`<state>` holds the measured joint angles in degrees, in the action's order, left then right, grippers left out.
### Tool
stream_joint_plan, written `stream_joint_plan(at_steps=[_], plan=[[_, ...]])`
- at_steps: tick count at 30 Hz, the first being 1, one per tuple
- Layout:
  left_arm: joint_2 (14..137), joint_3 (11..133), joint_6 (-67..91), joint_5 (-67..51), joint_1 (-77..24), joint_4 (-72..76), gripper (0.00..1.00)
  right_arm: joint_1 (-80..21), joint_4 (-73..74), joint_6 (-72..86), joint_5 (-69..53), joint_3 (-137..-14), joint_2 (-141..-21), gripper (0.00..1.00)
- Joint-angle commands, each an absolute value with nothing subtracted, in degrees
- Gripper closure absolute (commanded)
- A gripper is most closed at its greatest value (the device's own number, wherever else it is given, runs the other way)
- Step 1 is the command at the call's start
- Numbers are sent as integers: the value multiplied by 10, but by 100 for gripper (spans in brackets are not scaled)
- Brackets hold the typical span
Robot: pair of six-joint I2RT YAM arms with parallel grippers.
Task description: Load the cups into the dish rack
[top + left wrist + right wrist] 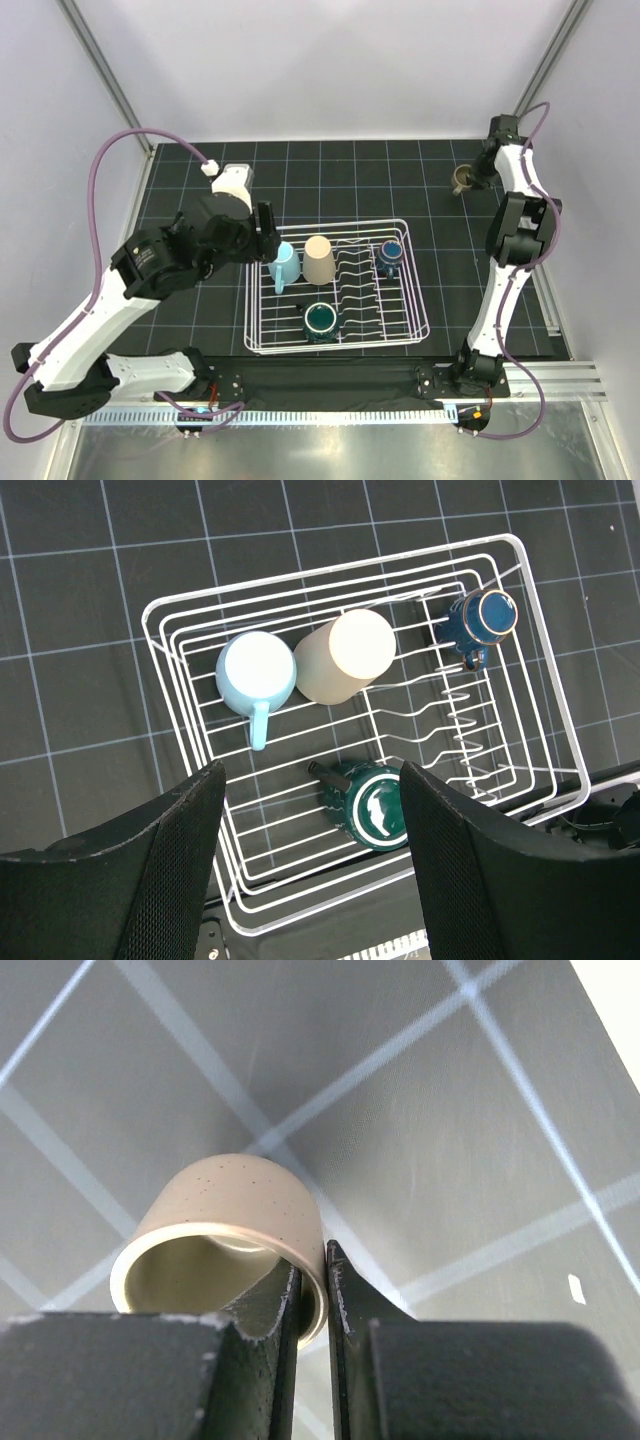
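R claw (312, 1270) nips tan mug (232, 1203) rim

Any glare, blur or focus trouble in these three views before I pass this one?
Top external: evenly lit and sharp. Left wrist: the dish rack is crisp, with a white glare patch on the dark teal mug glaze; the open left gripper shows dark along the bottom. Right wrist: the tan cup is in focus, the grid lines behind it are soft, and the top right corner is washed out.

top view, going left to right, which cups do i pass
light blue mug → beige cup → dark blue mug → small tan mug; the teal mug lines up with the beige cup, so it is left out
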<state>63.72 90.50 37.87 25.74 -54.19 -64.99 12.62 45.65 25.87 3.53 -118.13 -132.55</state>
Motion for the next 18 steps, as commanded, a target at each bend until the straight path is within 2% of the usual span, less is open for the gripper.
stream_joint_plan(at_steps=[1,7,8,18], plan=[[649,932,362,267,-539,-674,31,79,472,208,56,-1148,-1189,96],[699,950,380,261,-528,-679,35,0,499,199,70,-1051,-1038,96],[705,953,382,259,-528,-679,35,-45,503,196,70,-1038,-1001,96],[718,937,421,222,-524,-657,43,-238,569,197,33,-969,-852,96]])
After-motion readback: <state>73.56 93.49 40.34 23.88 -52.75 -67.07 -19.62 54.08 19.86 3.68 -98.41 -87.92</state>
